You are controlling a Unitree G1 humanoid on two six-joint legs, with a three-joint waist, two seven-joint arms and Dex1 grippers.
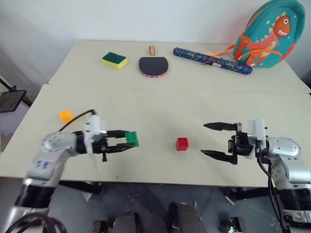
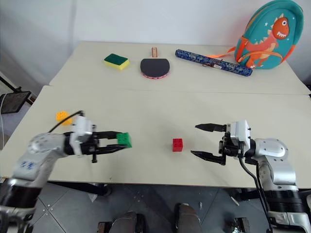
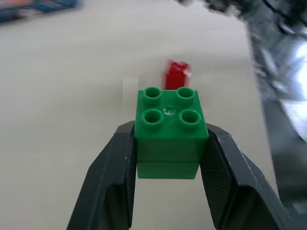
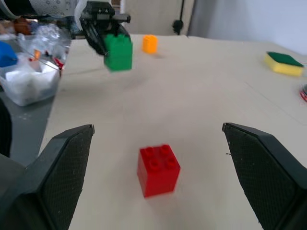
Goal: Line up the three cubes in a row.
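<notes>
Three cubes are in play, and only one is off the counter (image 1: 160, 104): the green cube (image 1: 131, 139) is clamped between the jaws of the left gripper (image 1: 125, 143), carried just above the surface with its studs up. The red cube (image 1: 182, 143) sits alone near the front middle, between the two arms, and the orange-yellow cube (image 1: 66, 115) rests well off to the left, behind the left arm. The right gripper (image 1: 214, 140) points in toward the red cube with its jaws spread wide and nothing between them, a little apart from the block. To my eye the step in hand is carrying the green cube over to start the row, most likely beside the red one. The next move calls for lowering it squarely next to the red cube, edges parallel, then letting go without nudging either block; the orange-yellow cube still has to be fetched afterward. As for containers, a clear plastic tub (image 4: 26, 81) shows off the counter's edge in the right wrist view, with crumpled clear material and something blue nearby; its contents are too blurred to name
</notes>
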